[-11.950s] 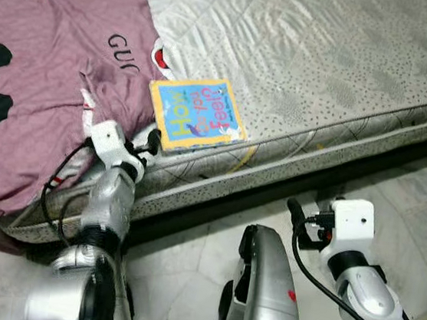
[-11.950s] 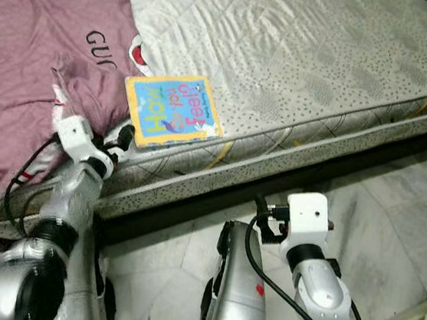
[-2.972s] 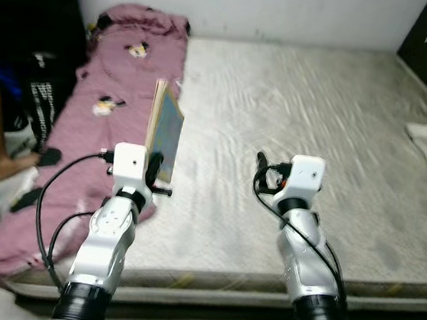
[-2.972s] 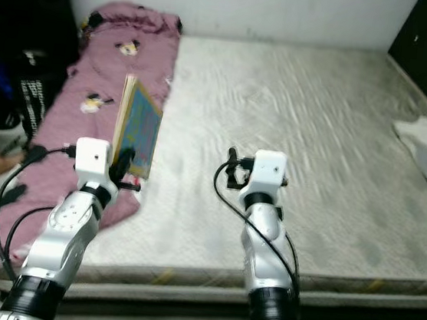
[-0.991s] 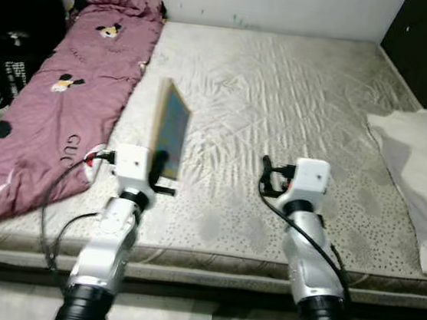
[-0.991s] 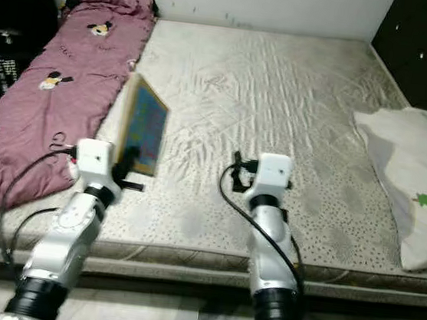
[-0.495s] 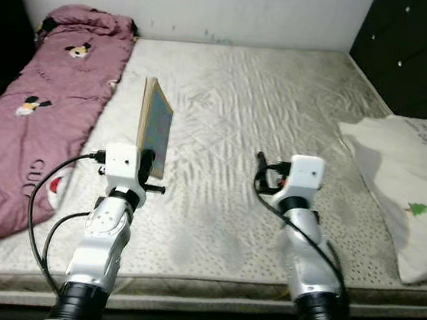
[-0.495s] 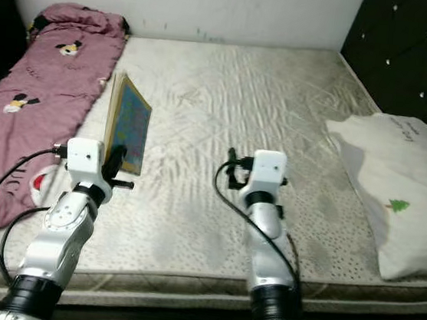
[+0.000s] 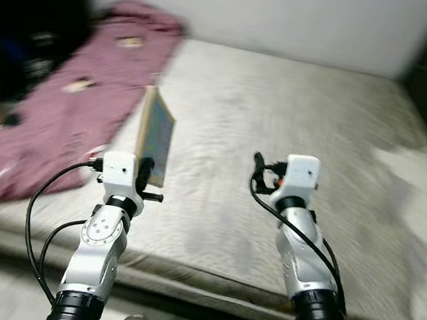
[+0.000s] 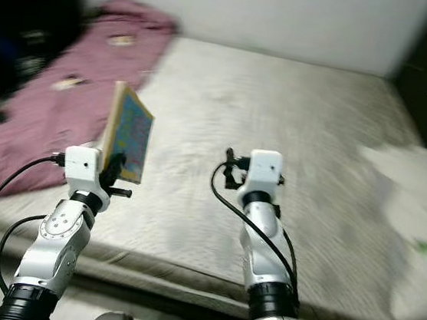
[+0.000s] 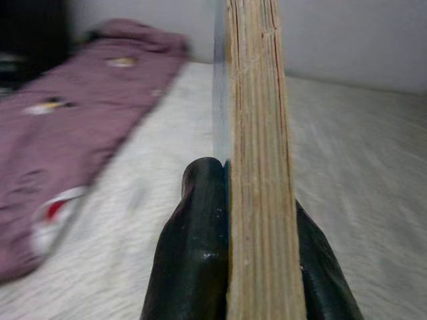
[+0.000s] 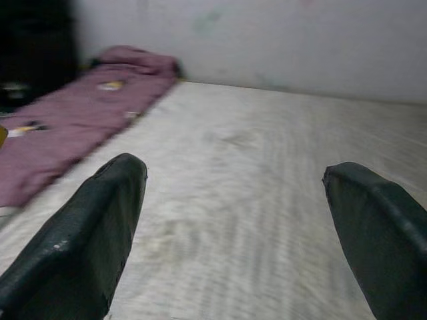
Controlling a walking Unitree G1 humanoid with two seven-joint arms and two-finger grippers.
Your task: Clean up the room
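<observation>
Left pincer [image 11: 260, 267] is clamped on a book [image 9: 155, 135], holding it upright above the mattress [image 9: 226, 115]. Right pincer [image 12: 233, 233] hangs spread apart, holding nothing

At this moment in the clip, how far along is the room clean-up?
Done: the book is off the mattress, held upright above it. In hand: the left gripper is shut on the book's edge, while the right gripper is open and holds nothing over the mattress. Left: the book has not been put down anywhere, and the purple blanket lies rumpled along the mattress's left side. The head views are blurred.
</observation>
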